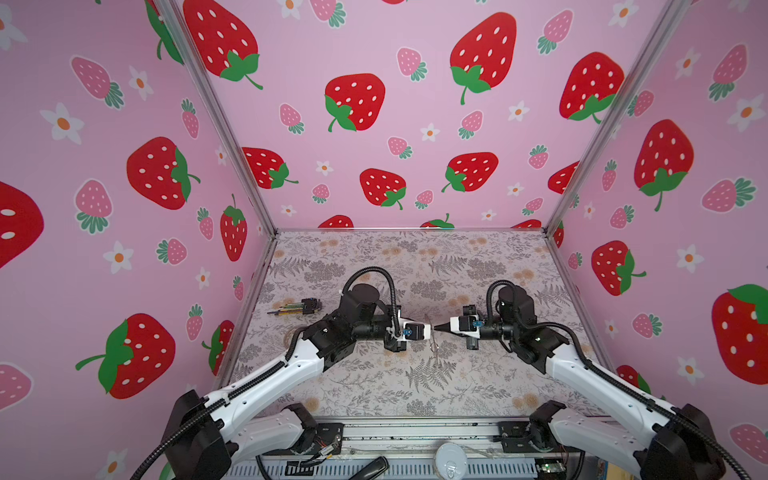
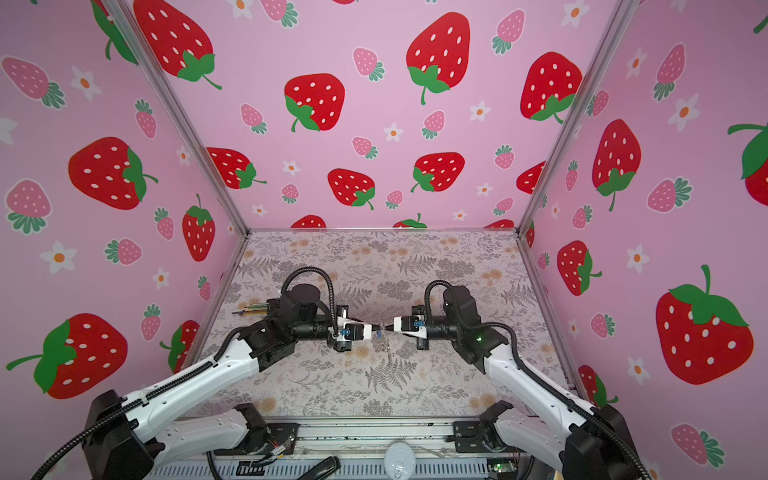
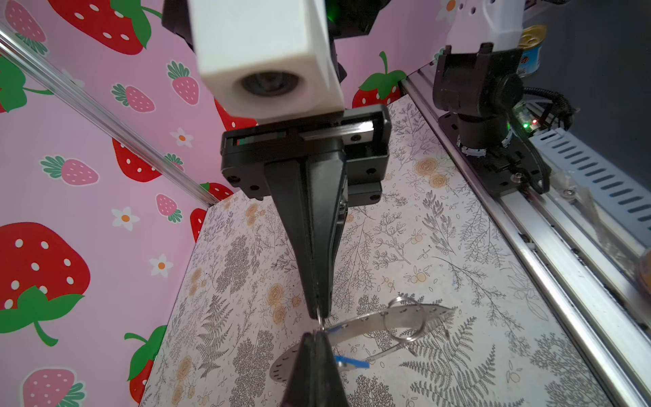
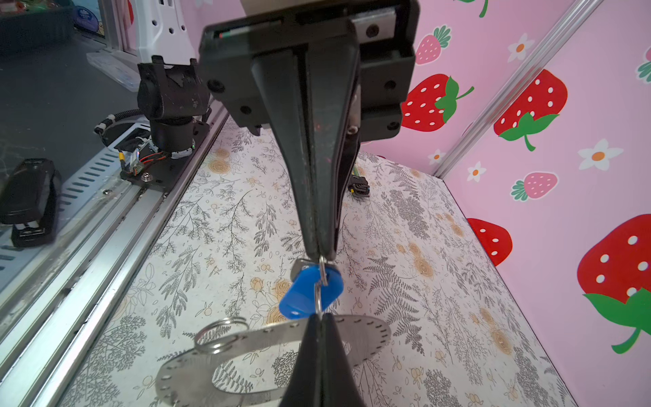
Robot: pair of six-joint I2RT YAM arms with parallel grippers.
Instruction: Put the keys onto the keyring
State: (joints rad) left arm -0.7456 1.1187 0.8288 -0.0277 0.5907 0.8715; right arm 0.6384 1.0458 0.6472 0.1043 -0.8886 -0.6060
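Find in a top view left pincer (image 1: 430,329) and right pincer (image 1: 437,328) tip to tip above the counter (image 1: 374,386); tool bundle (image 1: 297,308) well apart, no obstacle. See in left wrist view both clamped on a small wire ring (image 3: 320,322), keyring (image 3: 366,320) just beside: thin, stiff, probably slippery. Note in right wrist view the key (image 4: 310,289) threaded on it; best gripped by plastic head.

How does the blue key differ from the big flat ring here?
The key is small, blue-headed; the flat ring is far larger, bare grey metal. The key hangs on a wire loop pinched between left pincer and right pincer; the flat ring lies below, ungripped. Shared: the flat ring bears its own loop too.
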